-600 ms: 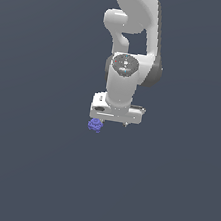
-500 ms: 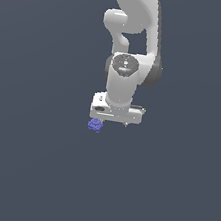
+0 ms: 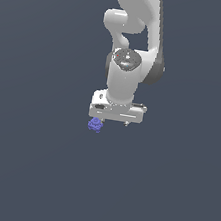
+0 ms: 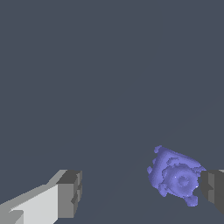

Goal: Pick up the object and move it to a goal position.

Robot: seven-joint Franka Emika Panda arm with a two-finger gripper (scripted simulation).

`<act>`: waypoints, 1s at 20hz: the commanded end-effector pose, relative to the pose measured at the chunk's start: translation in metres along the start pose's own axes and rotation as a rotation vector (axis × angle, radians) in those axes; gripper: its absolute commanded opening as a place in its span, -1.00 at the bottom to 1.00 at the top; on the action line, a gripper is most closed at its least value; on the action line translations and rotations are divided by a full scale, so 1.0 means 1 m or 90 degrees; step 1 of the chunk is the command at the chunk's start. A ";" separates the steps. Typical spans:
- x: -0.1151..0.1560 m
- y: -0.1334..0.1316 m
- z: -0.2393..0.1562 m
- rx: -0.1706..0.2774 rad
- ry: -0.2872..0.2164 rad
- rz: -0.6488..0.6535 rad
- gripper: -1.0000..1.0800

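The object (image 3: 95, 125) is a small bumpy blue-purple lump on the dark grey floor, just below the edge of the white hand on the exterior view's left. My gripper (image 3: 112, 121) points straight down over it, low above the floor. In the wrist view the gripper (image 4: 142, 192) is open with its jaws wide apart. The object (image 4: 176, 176) lies between them, off-centre and right up against one dark finger pad (image 4: 213, 190). The other fingertip (image 4: 70, 192) is far from it. I cannot tell whether the near pad touches the lump.
The floor (image 3: 27, 170) is a plain dark grey surface all around. The white arm (image 3: 133, 40) rises above the hand. No goal marker shows in either view.
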State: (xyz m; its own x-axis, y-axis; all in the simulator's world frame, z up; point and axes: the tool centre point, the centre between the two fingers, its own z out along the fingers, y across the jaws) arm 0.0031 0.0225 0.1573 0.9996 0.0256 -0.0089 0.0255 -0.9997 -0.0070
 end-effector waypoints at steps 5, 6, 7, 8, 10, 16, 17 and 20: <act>-0.006 0.012 0.010 0.000 0.000 0.030 0.92; -0.008 0.015 0.013 0.001 0.000 0.040 0.92; -0.011 0.020 0.017 0.001 0.001 0.051 0.92; -0.014 0.024 0.021 0.001 0.001 0.064 0.92; -0.020 0.035 0.030 0.001 0.002 0.092 0.92; -0.043 0.068 0.055 -0.001 0.005 0.181 0.92; -0.046 0.072 0.058 -0.002 0.005 0.192 0.92; -0.053 0.080 0.064 -0.003 0.006 0.215 0.92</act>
State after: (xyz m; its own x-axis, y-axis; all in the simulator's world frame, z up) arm -0.0447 -0.0542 0.0964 0.9576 -0.2879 -0.0027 -0.2879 -0.9576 -0.0014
